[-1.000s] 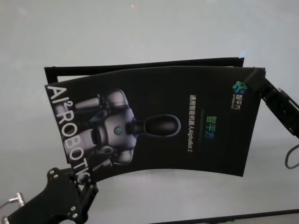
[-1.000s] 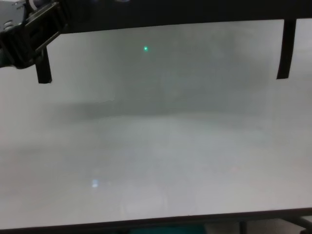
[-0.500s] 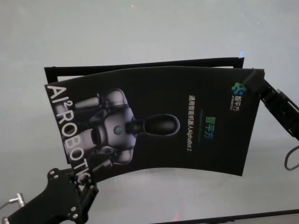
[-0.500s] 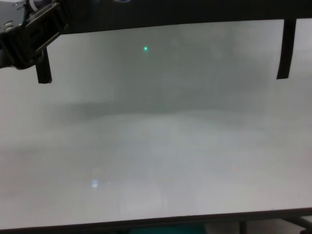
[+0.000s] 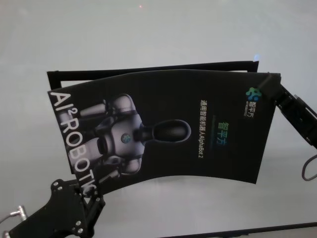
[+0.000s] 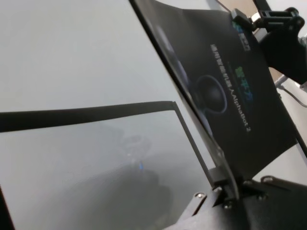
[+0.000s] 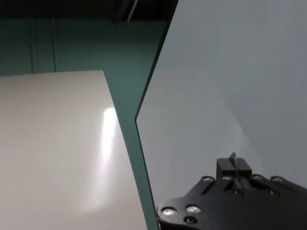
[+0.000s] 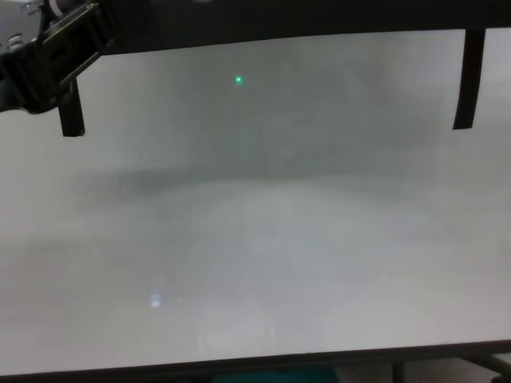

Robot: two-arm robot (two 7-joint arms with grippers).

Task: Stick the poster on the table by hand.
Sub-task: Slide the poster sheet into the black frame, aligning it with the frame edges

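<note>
Nearest the robot, the left hand [image 5: 91,194], a black boxy mechanical gripper w/ screws, is clamped on the near-left corner of the poster [image 5: 168,131], a large black glossy rectangular sheet printed w/ a grey-white robot figure and big white letters. The sheet bows upward, lifted off the wide pale grey-white matte table [image 5: 158,34]. Beyond and beneath it lies a thin black rectangular outline strip [image 5: 148,69] on the tabletop. At the far-right corner, the right hand [image 5: 270,85], also black, pinches the sheet's edge; right wrist view shows the edge caught in its tip [image 7: 233,168].
</note>
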